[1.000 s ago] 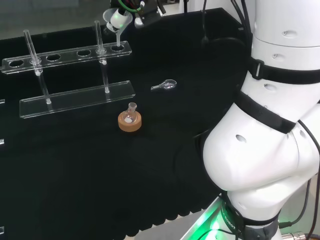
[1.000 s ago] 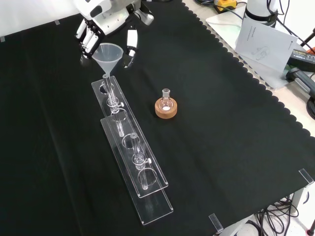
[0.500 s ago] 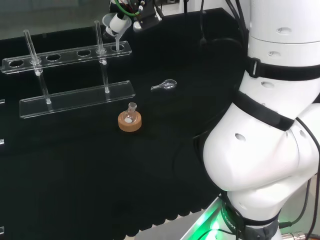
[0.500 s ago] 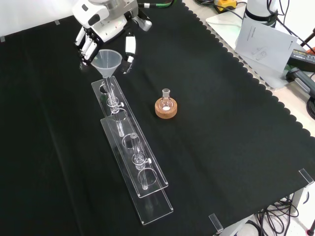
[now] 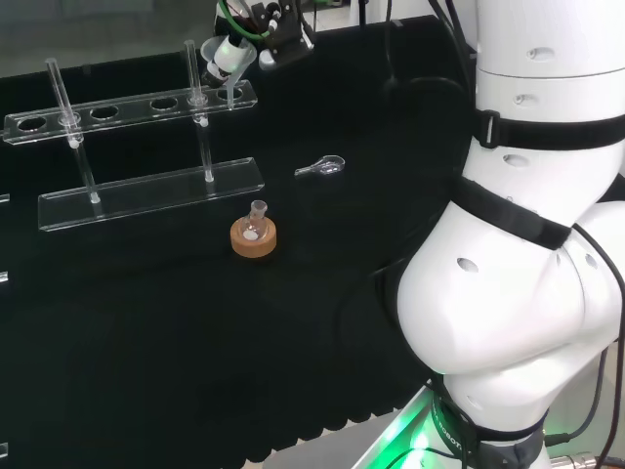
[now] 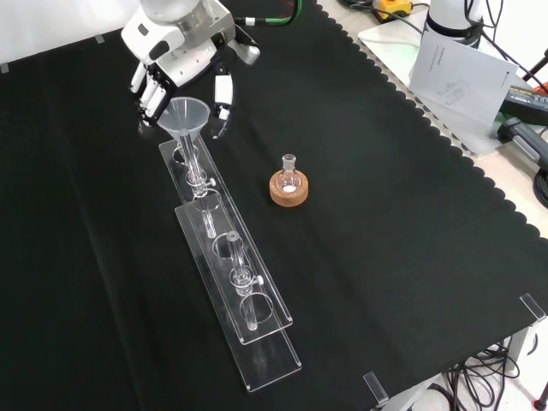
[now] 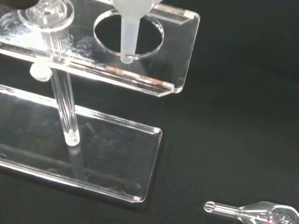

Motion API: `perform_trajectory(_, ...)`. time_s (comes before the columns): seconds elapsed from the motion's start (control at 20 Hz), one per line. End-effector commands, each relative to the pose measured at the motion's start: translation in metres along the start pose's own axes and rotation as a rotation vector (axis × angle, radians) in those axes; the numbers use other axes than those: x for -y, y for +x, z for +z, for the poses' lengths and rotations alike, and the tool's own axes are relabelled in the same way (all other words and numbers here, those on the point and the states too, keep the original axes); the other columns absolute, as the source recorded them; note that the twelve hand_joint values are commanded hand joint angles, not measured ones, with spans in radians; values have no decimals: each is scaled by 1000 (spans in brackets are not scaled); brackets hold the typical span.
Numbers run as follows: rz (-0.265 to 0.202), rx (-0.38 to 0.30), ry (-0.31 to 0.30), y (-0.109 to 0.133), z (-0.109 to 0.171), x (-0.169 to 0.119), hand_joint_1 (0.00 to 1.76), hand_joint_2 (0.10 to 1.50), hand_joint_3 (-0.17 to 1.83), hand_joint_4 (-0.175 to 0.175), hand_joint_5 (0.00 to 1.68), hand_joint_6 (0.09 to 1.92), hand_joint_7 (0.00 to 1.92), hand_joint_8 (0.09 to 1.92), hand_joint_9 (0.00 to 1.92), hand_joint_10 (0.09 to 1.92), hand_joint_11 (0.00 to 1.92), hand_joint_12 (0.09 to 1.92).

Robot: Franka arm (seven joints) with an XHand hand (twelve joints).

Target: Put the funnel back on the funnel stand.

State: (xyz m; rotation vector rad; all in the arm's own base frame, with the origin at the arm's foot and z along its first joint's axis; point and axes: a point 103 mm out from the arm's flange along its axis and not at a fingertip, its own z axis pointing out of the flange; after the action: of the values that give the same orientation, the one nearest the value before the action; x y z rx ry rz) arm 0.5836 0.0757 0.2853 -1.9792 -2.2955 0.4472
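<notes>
Hand (image 6: 184,60) round funnel (image 6: 187,117) — stem over stand hole (image 7: 128,34)

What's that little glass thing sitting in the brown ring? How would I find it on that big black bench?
Start at the long clear funnel stand on the black cloth, then look to its right in the front view. There, alone on open cloth, sits a cork ring with a small round flask in it, its short neck upright. It is the only brown thing among clear ware.
</notes>
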Motion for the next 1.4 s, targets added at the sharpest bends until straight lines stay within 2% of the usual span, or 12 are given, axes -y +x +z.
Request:
perform_trajectory(0.05,-8,10,19,5,9,-4,728,779,487,-25,662,226,750,703,1092,504,582,1252)
perform_trajectory(0.25,-17,3,36,7,15,-6,720,774,485,-25,646,222,731,699,1060,492,582,1251)
perform_trajectory(0.4,-24,-16,58,6,17,-6,668,741,459,-28,554,173,519,708,821,492,533,1275)
perform_trajectory(0.6,-37,-29,57,5,20,-2,545,679,353,-29,384,87,201,676,474,564,349,1378)
perform_trajectory(0.75,-43,-37,39,4,19,7,484,662,263,-27,323,87,95,662,330,651,262,1428)
perform_trajectory(1.15,-24,-56,-40,0,-6,53,453,661,200,-28,297,87,65,660,268,699,217,1453)
perform_trajectory(1.4,3,-74,-116,-11,-27,101,454,682,203,-32,309,87,98,672,299,711,221,1456)
